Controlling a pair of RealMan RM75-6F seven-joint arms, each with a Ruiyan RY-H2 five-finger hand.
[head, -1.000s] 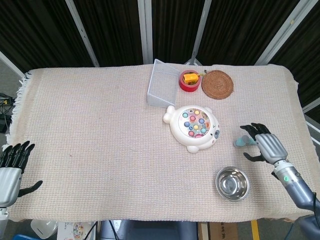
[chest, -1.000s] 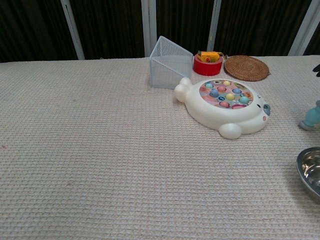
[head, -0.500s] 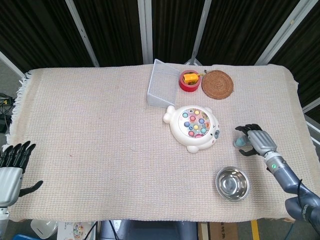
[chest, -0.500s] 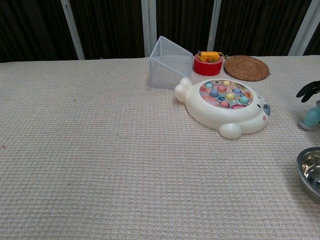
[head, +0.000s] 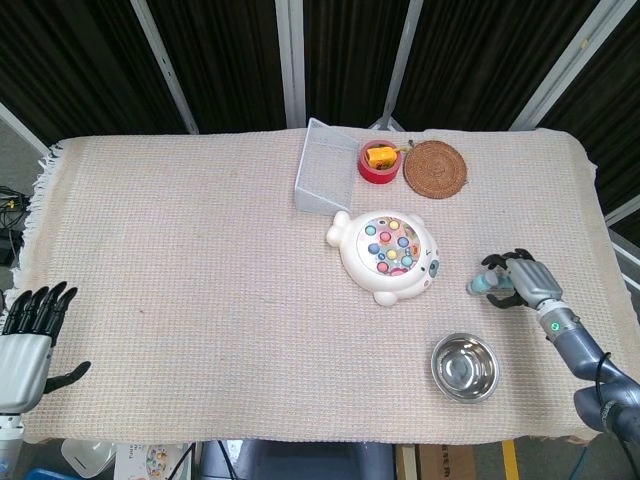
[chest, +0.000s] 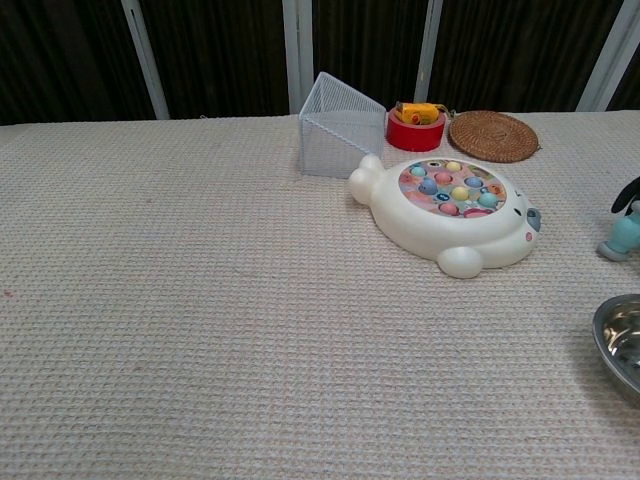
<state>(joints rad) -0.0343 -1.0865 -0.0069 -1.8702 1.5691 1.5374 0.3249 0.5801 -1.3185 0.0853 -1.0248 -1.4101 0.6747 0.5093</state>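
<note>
Under the right hand (head: 527, 280): teal toy (head: 481, 285), touching.

The left half of the cloth-covered table (head: 180, 260) lay wide and bare, so a hand could pass there. On the right, the white fishing toy (head: 387, 256), the steel bowl (head: 465, 367) and a small teal toy (head: 482, 285) stood close together, leaving narrow gaps.
</note>
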